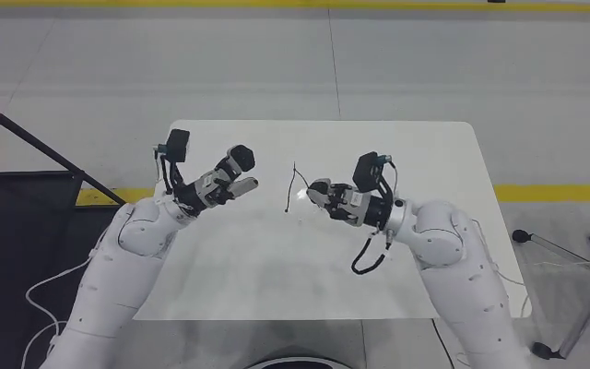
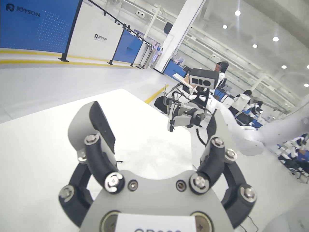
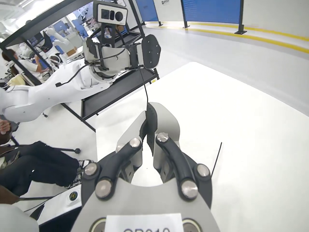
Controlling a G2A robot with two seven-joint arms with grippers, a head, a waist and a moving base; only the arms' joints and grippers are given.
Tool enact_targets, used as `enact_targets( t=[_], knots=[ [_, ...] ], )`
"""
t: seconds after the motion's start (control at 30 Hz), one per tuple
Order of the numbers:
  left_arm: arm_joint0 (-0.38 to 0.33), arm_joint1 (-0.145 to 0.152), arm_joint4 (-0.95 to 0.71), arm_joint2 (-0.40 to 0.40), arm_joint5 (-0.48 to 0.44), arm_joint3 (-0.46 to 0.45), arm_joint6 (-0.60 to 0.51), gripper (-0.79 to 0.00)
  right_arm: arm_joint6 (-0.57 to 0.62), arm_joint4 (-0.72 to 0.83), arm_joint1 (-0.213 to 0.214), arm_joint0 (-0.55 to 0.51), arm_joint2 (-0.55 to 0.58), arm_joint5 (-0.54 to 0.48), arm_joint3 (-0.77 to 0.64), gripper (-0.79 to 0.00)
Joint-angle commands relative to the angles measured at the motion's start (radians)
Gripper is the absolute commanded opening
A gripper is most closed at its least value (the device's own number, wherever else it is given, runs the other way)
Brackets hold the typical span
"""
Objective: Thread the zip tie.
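Table [image 1: 406, 166], right fingers [image 3: 169, 121] pinch zip tie [image 3: 146, 95] — aloft

White table [image 1: 277, 277], grey floor [image 1: 184, 65], yellow floor line [image 1: 544, 192], blue and white barrier panels [image 2: 36, 20], black metal rack [image 3: 113, 92]

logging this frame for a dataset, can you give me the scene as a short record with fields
surface: white table
task item: thin black zip tie
right gripper: shut on the zip tie, above the middle of the table
left gripper: open, holding nothing, facing the right gripper with a gap between them
contact: left gripper is not touching the zip tie
threading: no closed loop visible
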Motion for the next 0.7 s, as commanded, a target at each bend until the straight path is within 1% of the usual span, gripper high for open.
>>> enact_targets(
  t=[0.0, 0.07, 0.1, 0.13, 0.17, 0.47, 0.5, 0.6, 0.67],
  knots=[
    [-0.014, 0.007, -0.146, 0.014, 0.029, 0.012, -0.109, 0.000, 0.059, 0.064, 0.006, 0.020, -0.004, -0.048, 0.024, -0.785],
    [-0.029, 0.012, -0.294, 0.035, 0.047, 0.020, -0.218, 0.000, 0.120, 0.118, 0.012, 0.043, -0.014, -0.096, 0.050, -0.785],
    [-0.039, 0.016, -0.360, 0.041, 0.071, 0.031, -0.281, 0.000, 0.143, 0.145, 0.015, 0.052, -0.019, -0.113, 0.062, -0.785],
    [-0.048, 0.019, -0.395, 0.042, 0.089, 0.038, -0.321, 0.000, 0.170, 0.169, 0.018, 0.063, -0.027, -0.129, 0.072, -0.785],
    [-0.048, 0.019, -0.395, 0.042, 0.089, 0.038, -0.321, 0.000, 0.193, 0.182, 0.021, 0.075, -0.028, -0.133, 0.080, -0.785],
    [-0.048, 0.019, -0.395, 0.042, 0.089, 0.038, -0.321, 0.000, 0.193, 0.182, 0.021, 0.075, -0.028, -0.133, 0.080, -0.785],
    [-0.039, 0.018, -0.403, 0.053, 0.102, 0.022, -0.322, 0.000, 0.193, 0.182, 0.021, 0.075, -0.028, -0.133, 0.080, -0.785],
    [-0.029, 0.018, -0.436, 0.070, 0.128, -0.004, -0.360, 0.000, 0.190, 0.190, 0.020, 0.067, -0.051, -0.117, 0.082, -0.785],
    [-0.030, 0.018, -0.481, 0.081, 0.142, -0.006, -0.397, -0.025, 0.211, 0.230, 0.020, 0.084, -0.077, -0.121, 0.106, -0.785]
  ],
)
